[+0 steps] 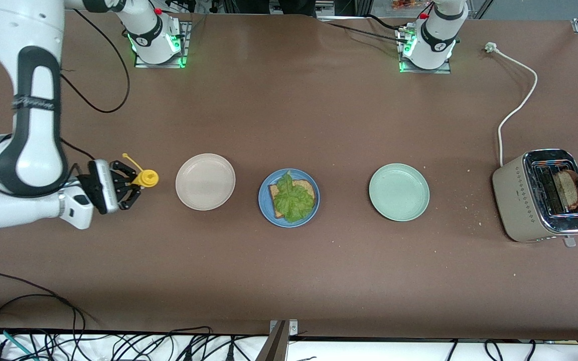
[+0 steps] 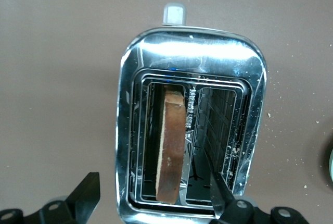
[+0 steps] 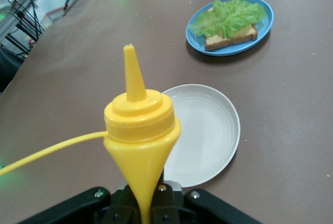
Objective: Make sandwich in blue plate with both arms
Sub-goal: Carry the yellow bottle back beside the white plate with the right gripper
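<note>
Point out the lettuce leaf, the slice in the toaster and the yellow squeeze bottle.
lettuce leaf (image 1: 293,199): front view, middle of the leaf.
slice in the toaster (image 2: 173,146): left wrist view, its top crust.
yellow squeeze bottle (image 3: 139,130): right wrist view, its shoulder.

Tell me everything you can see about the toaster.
The toaster is a beige, boxy two-slot model with a shiny chrome top and a lever at one end. It stands at the left arm's end of the table, its white cord trailing away unplugged. One slot holds a brown bread slice standing on edge; the other looks empty. Crumbs dot the chrome and the table nearby. The left gripper is over it, fingers open astride the slice.
</note>
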Controlling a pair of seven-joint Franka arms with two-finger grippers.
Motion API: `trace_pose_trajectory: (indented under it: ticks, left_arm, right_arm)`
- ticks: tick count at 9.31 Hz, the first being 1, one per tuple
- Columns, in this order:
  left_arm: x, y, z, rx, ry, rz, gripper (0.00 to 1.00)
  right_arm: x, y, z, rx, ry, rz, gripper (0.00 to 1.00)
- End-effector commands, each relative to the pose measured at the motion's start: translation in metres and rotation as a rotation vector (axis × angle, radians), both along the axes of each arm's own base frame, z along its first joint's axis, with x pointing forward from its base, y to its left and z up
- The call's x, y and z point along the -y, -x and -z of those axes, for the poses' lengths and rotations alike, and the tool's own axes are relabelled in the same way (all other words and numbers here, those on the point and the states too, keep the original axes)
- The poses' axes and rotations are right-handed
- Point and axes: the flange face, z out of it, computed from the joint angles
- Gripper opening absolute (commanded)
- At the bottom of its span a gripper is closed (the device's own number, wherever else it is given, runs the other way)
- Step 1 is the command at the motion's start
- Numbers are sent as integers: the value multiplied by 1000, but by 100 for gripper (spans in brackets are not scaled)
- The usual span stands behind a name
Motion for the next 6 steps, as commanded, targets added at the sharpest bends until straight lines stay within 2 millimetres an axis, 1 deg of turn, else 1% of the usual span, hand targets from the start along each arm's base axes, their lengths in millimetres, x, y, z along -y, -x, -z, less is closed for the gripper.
trace_pose_trajectory:
  ticks: [1, 2, 3, 4, 5, 6]
  left_arm:
    - [4, -9, 19, -25, -1, 5, 89]
    - [10, -11, 22, -32, -2, 17, 83]
    - [13, -13, 25, -36, -4, 27, 64]
    - [13, -13, 25, -37, -6, 30, 35]
    - [13, -13, 25, -38, -5, 35, 11]
    - [13, -13, 25, -38, -5, 35, 0]
  right_arm:
    - [44, 23, 58, 59, -276, -55, 1]
    - [53, 28, 82, 75, -350, -78, 1]
    - [64, 35, 114, 110, -438, -93, 1]
    - [73, 46, 149, 122, -545, -69, 1]
    - [77, 50, 163, 147, -582, -86, 1]
    - [81, 55, 176, 148, -602, -94, 1]
